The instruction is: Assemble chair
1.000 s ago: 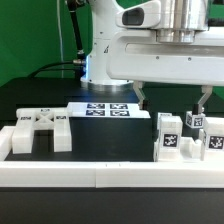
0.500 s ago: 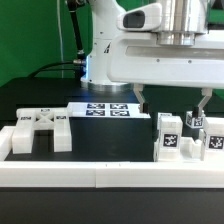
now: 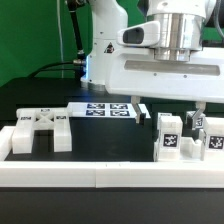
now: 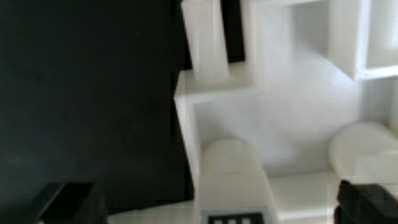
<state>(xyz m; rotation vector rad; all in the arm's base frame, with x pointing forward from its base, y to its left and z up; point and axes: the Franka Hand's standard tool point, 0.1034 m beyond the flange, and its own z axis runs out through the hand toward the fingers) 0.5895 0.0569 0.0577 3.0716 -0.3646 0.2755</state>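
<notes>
Chair (image 3: 168, 140) in loose white blocks with black-and-white tags, not put together. Set down at two spots along the tabletop (image 3: 110, 140) edge nearest the exterior camera, just behind the low white border rail (image 3: 100, 176). Cluster of upright tagged blocks (image 3: 212, 140) toward the corner at the exterior view's right. Flat, two-pronged piece (image 3: 40, 130) toward the corner at the exterior view's left, well apart from the cluster.

End effector (image 3: 171, 114) hanging right above the cluster, released, jaws spread wide and grasping nothing. One finger (image 3: 143, 111) down beside the cluster on its inner side, the other (image 3: 199, 114) just above the cluster's tagged tops. Contact with the blocks impossible to tell.

From the wrist view: white blocks (image 4: 267, 110) lying below and between the two dark fingertips (image 4: 68, 205), with bare black tabletop alongside.

Marker board (image 3: 108, 109) flat farther back, toward the tabletop's middle, apart from both groups of parts.
</notes>
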